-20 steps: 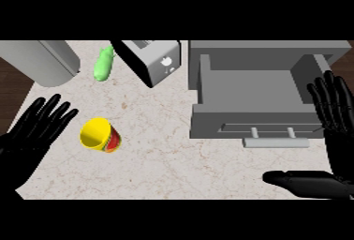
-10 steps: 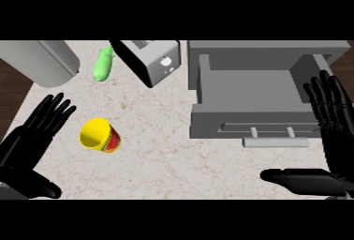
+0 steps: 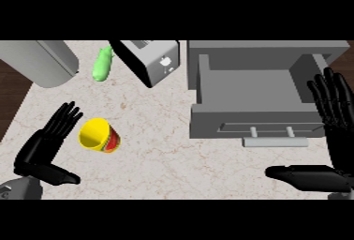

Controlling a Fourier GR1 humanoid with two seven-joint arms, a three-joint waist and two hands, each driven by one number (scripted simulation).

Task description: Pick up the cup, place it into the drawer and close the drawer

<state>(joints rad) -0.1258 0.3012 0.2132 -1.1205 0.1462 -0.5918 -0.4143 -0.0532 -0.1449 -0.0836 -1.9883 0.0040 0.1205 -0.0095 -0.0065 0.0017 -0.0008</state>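
A yellow cup [image 3: 97, 135] with a red band stands upright on the marble counter, left of centre, its mouth facing up. My left hand [image 3: 47, 146] stands open just to the cup's left, fingers straight, not touching it. The grey drawer [image 3: 257, 97] is pulled open at the right, empty inside, with a bar handle [image 3: 274, 140] on its front. My right hand [image 3: 335, 126] is open at the right edge, fingers up along the drawer's right side, thumb stretched out low.
A toaster [image 3: 151, 60] stands at the back centre, with a green cucumber [image 3: 103, 64] to its left. A grey cylindrical container [image 3: 43, 62] lies at the back left. Dark floor shows past the counter's left edge [image 3: 15, 123].
My left hand has moved right and up, closing in on the cup's left side. The right hand has shifted slightly; cup and drawer have not moved.
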